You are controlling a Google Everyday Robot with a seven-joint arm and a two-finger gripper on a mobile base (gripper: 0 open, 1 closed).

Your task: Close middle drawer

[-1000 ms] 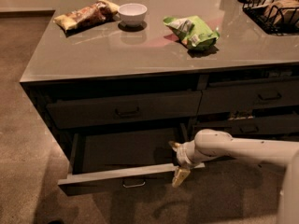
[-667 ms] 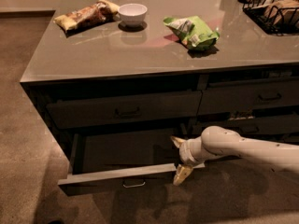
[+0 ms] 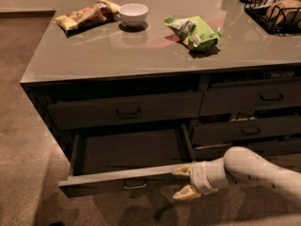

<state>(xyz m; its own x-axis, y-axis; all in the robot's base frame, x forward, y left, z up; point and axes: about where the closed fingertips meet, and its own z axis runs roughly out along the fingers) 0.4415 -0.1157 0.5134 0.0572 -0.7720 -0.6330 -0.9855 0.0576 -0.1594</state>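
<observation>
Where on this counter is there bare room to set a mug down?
The countertop is bare along its front, below the snack bag, white bowl and green bag. It is crowded at the back right by the wire basket. The gripper is low, at the open middle drawer's right front end.

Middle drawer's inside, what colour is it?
Dark grey, seen in the camera view; the gripper is at the right end of the middle drawer front.

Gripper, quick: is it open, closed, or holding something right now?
Gripper: open, jaws spread at the right end of the pulled-out middle drawer front, holding nothing.
</observation>
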